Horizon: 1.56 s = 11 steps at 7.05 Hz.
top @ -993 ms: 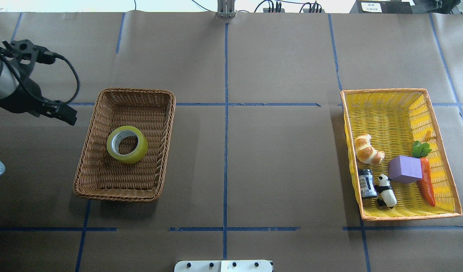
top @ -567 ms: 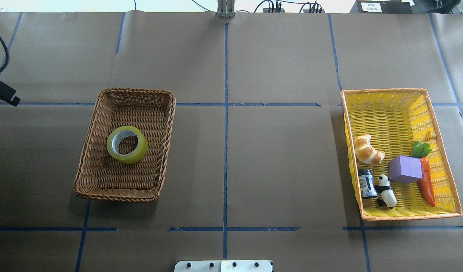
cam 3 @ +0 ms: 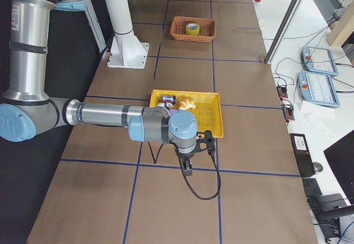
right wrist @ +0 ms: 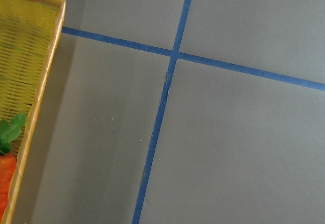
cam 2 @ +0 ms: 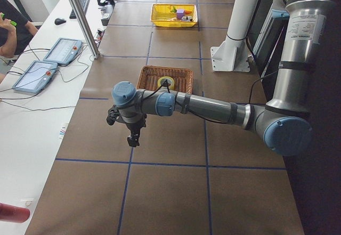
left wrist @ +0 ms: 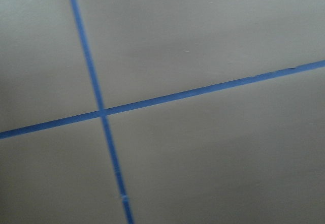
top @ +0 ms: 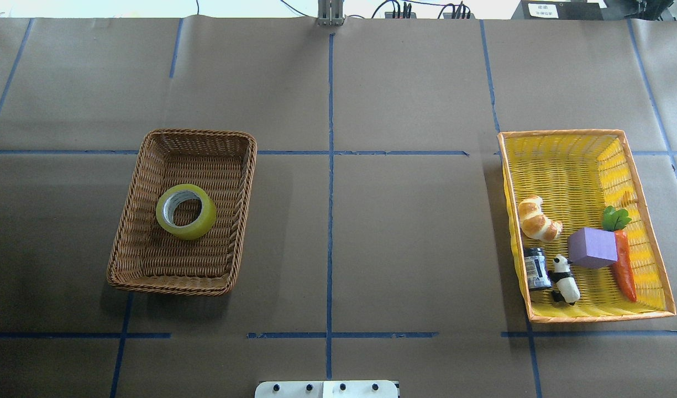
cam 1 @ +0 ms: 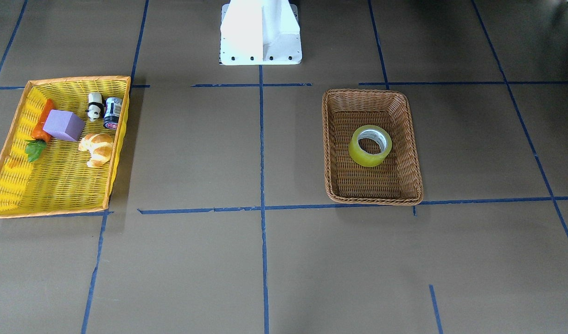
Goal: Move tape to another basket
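The yellow tape roll (top: 186, 211) lies flat in the brown wicker basket (top: 167, 287) on the table's left half. It also shows in the front view (cam 1: 370, 145), inside the same basket (cam 1: 372, 200). Neither gripper shows in the overhead or front views. In the left side view my left gripper (cam 2: 130, 136) hangs over bare table, well outside the brown basket (cam 2: 144, 78). In the right side view my right gripper (cam 3: 188, 169) hangs beyond the yellow basket (cam 3: 218, 117). I cannot tell whether either is open or shut.
The yellow basket with an orange rim (top: 565, 134) stands at the right. It holds a croissant (top: 537, 218), a purple block (top: 592, 247), a carrot (top: 624, 268), a small can (top: 536, 268) and a panda figure (top: 565, 279). The robot's base plate (top: 327, 389) is at the near edge.
My left arm has drawn back to the left and left the overhead view. The tape and both baskets have not moved.
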Motion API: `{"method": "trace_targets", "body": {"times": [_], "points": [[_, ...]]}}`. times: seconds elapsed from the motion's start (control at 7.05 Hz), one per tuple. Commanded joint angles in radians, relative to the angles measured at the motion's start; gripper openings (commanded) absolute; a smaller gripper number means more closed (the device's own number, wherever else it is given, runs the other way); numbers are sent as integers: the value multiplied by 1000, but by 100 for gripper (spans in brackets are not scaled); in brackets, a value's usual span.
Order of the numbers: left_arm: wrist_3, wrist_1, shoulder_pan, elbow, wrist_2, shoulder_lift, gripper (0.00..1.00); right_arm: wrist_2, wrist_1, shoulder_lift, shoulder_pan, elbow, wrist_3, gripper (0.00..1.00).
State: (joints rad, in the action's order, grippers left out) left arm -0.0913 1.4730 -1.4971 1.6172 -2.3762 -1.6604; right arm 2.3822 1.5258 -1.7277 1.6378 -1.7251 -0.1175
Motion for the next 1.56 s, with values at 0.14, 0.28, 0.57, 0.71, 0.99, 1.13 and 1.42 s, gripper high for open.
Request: {"method": "trace_targets", "body": {"times": [0.14, 0.28, 0.57, 0.71, 0.99, 1.13, 1.42], "points": [[-85, 52, -60, -52, 0, 76, 100, 17, -1, 25, -19, -1, 110, 100], [-85, 52, -64, -65, 0, 77, 100, 15, 0, 30, -26, -1, 110, 100], [-82, 46, -71, -63, 2, 82, 100, 15, 1, 31, -32, -1, 110, 100], [-82, 40, -98, -63, 2, 82, 100, 14, 1, 31, -39, 1, 110, 100], [-82, 36, -107, -62, 2, 82, 100, 14, 2, 31, -42, 1, 110, 100], [-82, 36, -107, -60, 0, 82, 100, 15, 2, 31, -42, 1, 110, 100], [-82, 36, -107, -59, 0, 83, 100, 14, 2, 31, -42, 1, 108, 100]]}}
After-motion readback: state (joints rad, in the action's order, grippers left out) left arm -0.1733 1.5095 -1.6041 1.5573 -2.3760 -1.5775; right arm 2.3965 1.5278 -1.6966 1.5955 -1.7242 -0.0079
